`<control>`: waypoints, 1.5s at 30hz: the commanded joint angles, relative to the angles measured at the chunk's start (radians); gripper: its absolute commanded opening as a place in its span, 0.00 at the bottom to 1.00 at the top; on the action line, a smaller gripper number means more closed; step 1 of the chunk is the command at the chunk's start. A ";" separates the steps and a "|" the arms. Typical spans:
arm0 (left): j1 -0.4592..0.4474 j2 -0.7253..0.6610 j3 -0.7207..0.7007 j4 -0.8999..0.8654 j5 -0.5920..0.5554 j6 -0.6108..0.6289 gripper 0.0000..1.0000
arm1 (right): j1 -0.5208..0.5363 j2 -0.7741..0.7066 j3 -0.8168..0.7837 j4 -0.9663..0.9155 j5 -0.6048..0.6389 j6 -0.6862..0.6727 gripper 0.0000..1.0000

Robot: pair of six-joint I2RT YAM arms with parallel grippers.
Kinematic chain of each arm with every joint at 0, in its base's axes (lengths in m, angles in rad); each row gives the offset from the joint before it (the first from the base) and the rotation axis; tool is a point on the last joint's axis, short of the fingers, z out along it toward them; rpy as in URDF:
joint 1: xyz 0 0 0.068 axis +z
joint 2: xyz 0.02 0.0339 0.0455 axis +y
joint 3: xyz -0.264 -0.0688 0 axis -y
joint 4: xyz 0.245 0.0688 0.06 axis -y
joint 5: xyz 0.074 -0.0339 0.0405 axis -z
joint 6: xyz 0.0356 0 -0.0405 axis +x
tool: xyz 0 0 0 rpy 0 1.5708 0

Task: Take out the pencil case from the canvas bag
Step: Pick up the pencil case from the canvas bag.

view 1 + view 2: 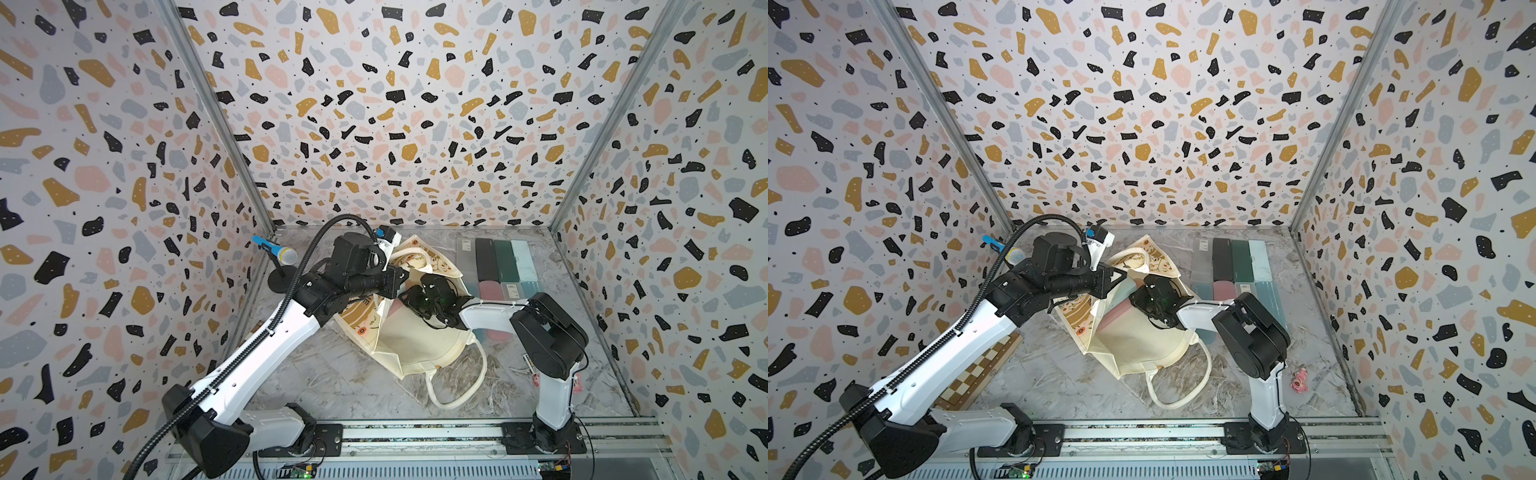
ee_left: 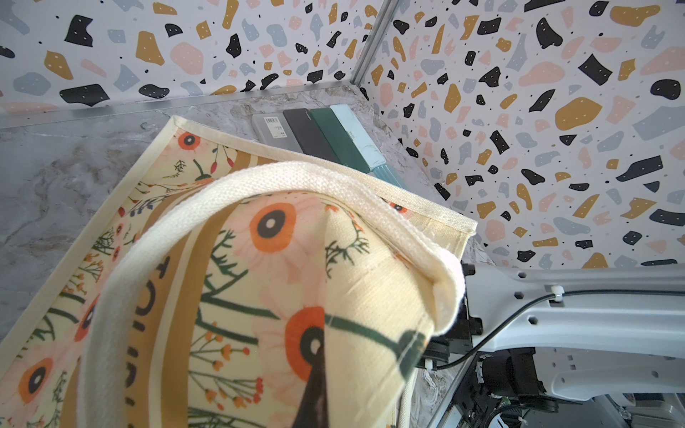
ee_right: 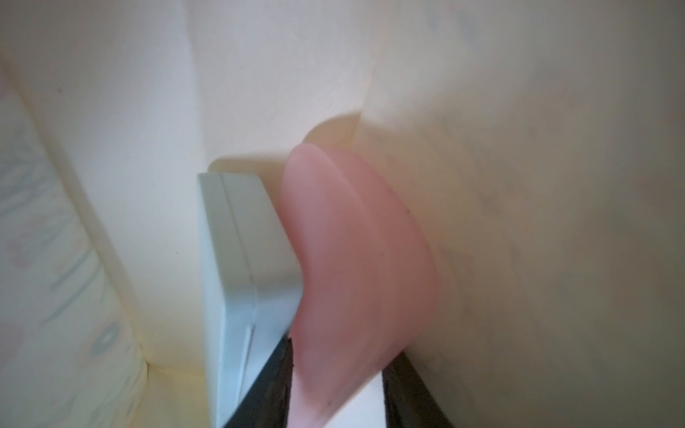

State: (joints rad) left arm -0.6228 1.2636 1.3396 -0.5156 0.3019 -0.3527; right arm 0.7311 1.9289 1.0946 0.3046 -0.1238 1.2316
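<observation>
1. terrazzo-patterned walls [image 1: 374, 104] box in a marbled table [image 1: 324, 382]. the canvas bag [image 1: 419, 345] lies mid-table, and inside its mouth sits the pink pencil case [image 3: 356, 259], pressed against a pale hard case [image 3: 241, 259].
2. from its rounded, bulging side, the pink pencil case looks soft-skinned, light and rather smooth. its near end, taken across the narrow thickness, seems the sensible hold, since cloth and the neighbouring case hem in the long faces.
3. the right gripper [image 3: 341, 374] is deep in the bag, its two fingers closed onto that near end, one on each face.
4. the left gripper [image 1: 397, 277] is pinched together on the bag's upper lip and holds it up so the mouth gapes. limp canvas like this would likely sag shut without that hold.
5. a loose handle [image 1: 485, 370] trails toward the front of the table. a row of other cases [image 1: 498, 257] lies along the back wall, and a microphone [image 1: 286, 254] stands by the left wall.
</observation>
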 commanded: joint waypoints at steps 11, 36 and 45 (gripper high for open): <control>-0.005 -0.040 0.041 0.142 0.167 -0.019 0.00 | -0.030 0.011 0.012 0.037 -0.007 0.017 0.56; -0.005 -0.046 0.042 0.163 0.246 -0.015 0.00 | -0.043 -0.016 -0.034 0.154 -0.001 -0.014 0.45; -0.005 -0.033 0.056 0.081 0.097 0.021 0.00 | -0.041 -0.094 -0.066 0.135 0.039 -0.041 0.26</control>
State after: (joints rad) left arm -0.6235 1.2629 1.3403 -0.4908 0.4282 -0.3542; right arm 0.6930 1.9160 1.0325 0.4618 -0.1280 1.2312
